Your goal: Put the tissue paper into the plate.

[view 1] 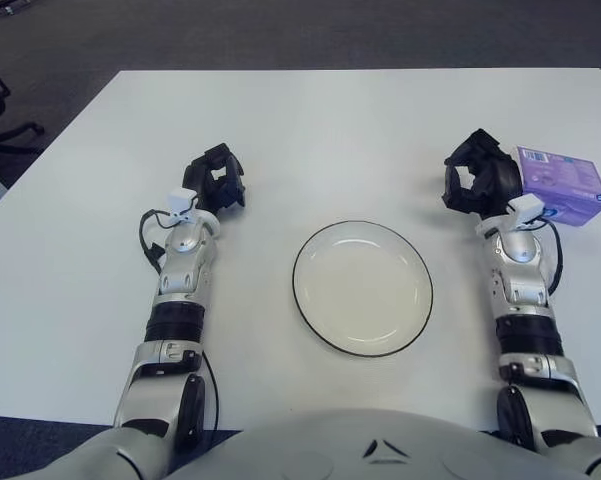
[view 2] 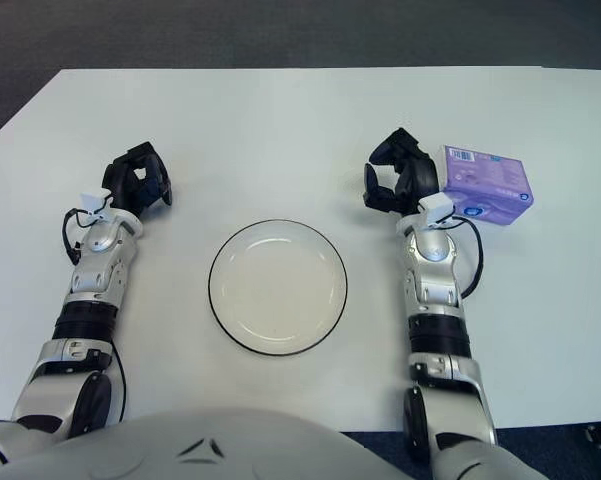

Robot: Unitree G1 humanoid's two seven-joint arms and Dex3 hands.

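Just beside the purple tissue pack [view 2: 485,186], the right hand [view 2: 397,177] hovers with its fingers spread and nothing between them; the pack lies on the white counter [view 1: 320,120], to the right of the plate [view 1: 362,287] and well apart from it. Left of the plate shows the left hand [view 1: 217,183], fingers loosely curled, holding nothing.
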